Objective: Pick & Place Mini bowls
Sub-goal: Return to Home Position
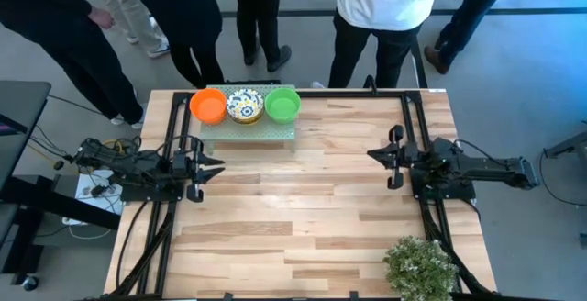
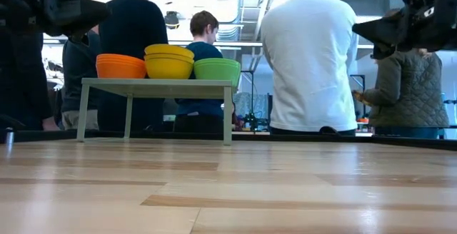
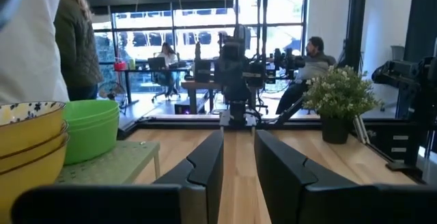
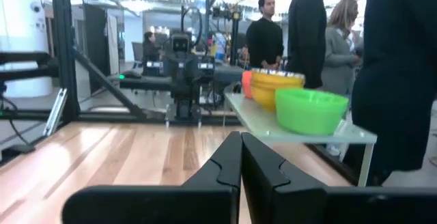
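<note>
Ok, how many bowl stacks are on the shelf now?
3: an orange stack at the left-arm end of the shelf, a yellow floral stack in the middle, a green stack at the right-arm end. Bowls nested inside each stack are partly hidden.

Orange bowls [image 2: 120,65], yellow bowls [image 2: 169,60] and green bowls [image 2: 217,70] stand together on the shelf [image 2: 157,85] before people [image 2: 308,56].

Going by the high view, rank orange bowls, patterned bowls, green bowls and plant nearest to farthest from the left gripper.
From the left gripper:
1. Orange bowls, shelf left end.
2. Patterned bowls, shelf middle.
3. Green bowls, shelf right end.
4. Plant, table right side.
</note>
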Available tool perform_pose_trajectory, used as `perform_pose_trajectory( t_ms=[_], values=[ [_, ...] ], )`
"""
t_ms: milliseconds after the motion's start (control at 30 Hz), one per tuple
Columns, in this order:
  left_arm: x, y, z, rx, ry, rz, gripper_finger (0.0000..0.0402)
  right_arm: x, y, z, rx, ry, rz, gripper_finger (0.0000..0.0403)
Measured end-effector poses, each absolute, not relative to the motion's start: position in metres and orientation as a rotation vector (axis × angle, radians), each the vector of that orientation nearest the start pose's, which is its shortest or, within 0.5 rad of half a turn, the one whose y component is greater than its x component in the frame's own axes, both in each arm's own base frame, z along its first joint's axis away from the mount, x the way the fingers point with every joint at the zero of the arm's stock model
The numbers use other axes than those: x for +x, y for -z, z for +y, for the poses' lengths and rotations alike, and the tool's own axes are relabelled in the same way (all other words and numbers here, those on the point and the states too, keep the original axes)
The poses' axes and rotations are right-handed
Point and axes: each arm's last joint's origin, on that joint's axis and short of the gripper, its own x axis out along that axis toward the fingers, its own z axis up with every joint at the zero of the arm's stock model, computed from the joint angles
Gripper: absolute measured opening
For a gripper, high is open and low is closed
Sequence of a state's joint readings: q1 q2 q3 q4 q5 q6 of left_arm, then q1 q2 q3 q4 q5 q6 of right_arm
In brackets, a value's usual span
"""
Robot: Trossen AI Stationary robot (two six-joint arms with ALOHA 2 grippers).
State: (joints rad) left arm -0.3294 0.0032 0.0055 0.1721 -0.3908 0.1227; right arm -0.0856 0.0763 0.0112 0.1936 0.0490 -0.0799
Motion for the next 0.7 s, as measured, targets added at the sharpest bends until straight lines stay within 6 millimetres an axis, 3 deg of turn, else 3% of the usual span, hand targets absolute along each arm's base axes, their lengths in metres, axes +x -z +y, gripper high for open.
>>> perform_pose_trajectory(
  t_ms=[233,700],
  values=[
    [0.093,-0.181,-0.02,0.018,-0.068,-0.158,0.0085,0.1,-0.166,-0.012,0.013,0.201,0.014,0.0001],
    [0.093,-0.181,-0.02,0.005,-0.067,-0.162,0.0085,0.1,-0.164,-0.01,-0.002,0.169,0.031,0.0001]
  ],
)
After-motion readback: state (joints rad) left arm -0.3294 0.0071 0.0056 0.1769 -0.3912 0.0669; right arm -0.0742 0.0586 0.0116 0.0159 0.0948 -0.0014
